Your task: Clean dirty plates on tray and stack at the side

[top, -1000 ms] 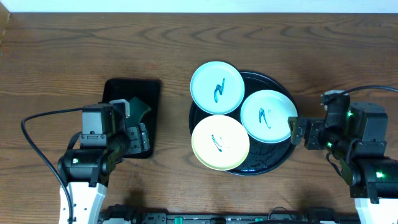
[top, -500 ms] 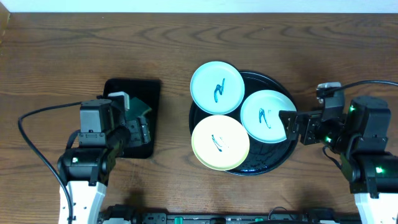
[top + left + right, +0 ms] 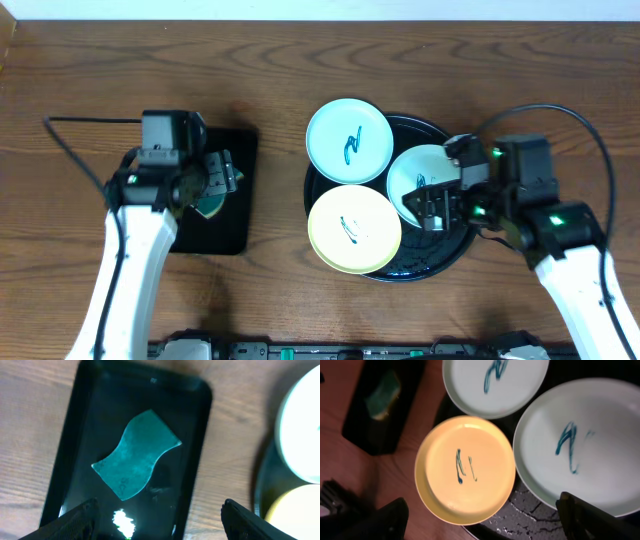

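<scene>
Three plates lie on the round black tray (image 3: 425, 255): a mint plate (image 3: 348, 140) at the far left, a mint plate (image 3: 420, 170) on the right, a yellow plate (image 3: 354, 230) in front. Each has a teal scribble. My right gripper (image 3: 432, 202) is open and empty, hovering over the right mint plate. The right wrist view shows the yellow plate (image 3: 465, 470), both mint plates (image 3: 495, 380) (image 3: 580, 445), the tray (image 3: 530, 520) and the open fingers (image 3: 485, 525). My left gripper (image 3: 222, 175) is open and empty above the rectangular tray.
A smaller rectangular black tray (image 3: 215, 235) sits left of the round tray and holds a teal sponge (image 3: 212, 203). The left wrist view shows this tray (image 3: 90, 410), the sponge (image 3: 135, 455) and my open fingers (image 3: 160, 525). Bare wooden table surrounds both trays.
My right arm has moved left from the table's right side to over the right mint plate. My left arm has moved away from me, over the rectangular tray. The plates have not moved.
</scene>
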